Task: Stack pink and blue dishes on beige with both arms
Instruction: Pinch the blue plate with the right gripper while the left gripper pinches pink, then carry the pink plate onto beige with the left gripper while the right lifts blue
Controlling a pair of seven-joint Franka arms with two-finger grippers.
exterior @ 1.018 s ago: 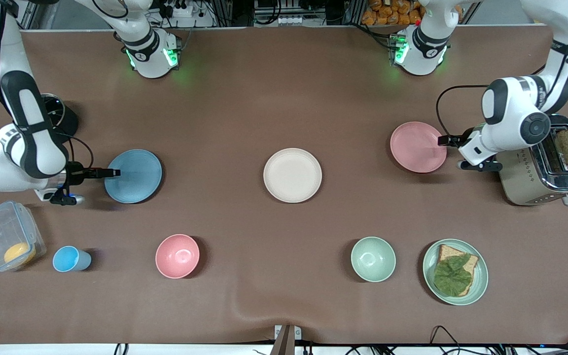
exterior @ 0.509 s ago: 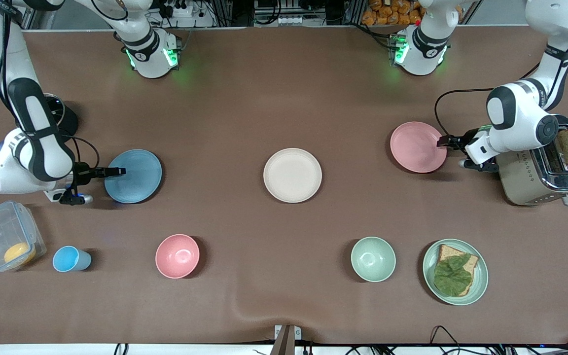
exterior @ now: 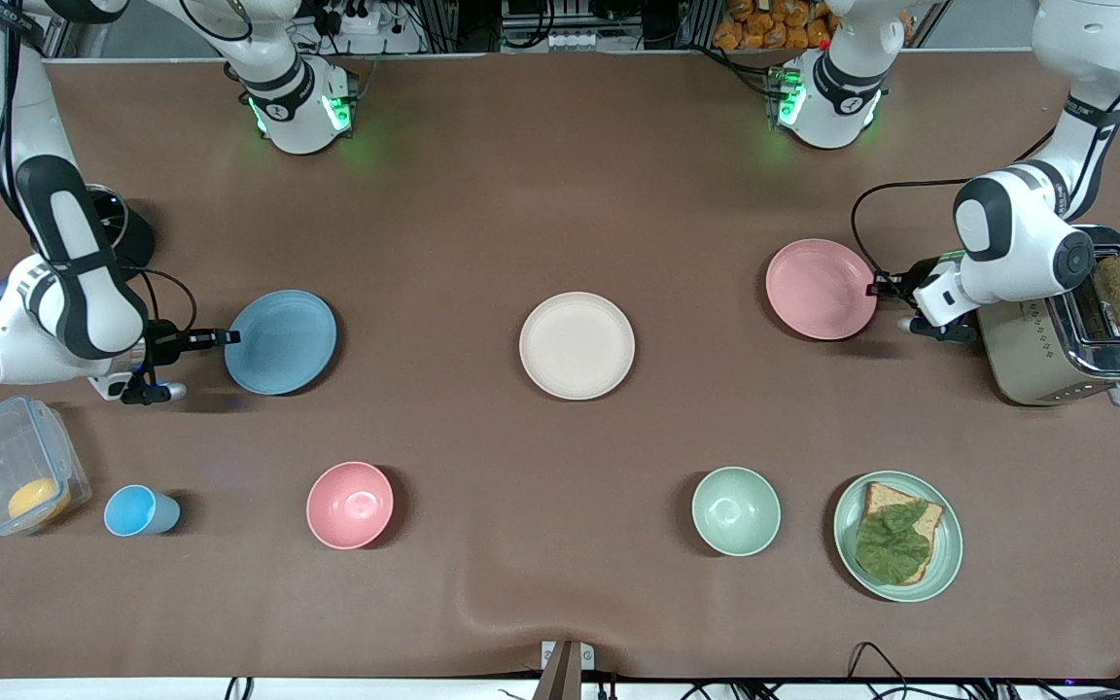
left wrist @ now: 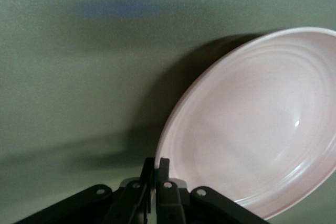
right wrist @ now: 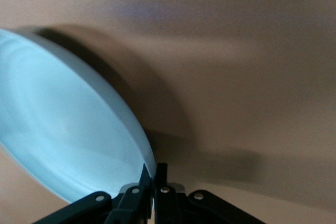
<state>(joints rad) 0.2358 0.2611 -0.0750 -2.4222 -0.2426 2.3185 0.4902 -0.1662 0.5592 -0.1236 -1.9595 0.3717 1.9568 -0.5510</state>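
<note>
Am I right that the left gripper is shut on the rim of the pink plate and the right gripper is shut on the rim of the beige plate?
Not quite: the right gripper is shut on the blue plate, as the right wrist view shows. The beige plate lies untouched mid-table. The left gripper is indeed shut on the pink plate's rim.

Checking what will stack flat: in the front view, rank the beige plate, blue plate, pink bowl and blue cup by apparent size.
1. Beige plate and blue plate: they look equally wide, so no ranking between them.
2. Pink bowl: clearly narrower than either plate.
3. Blue cup: smallest.
</note>
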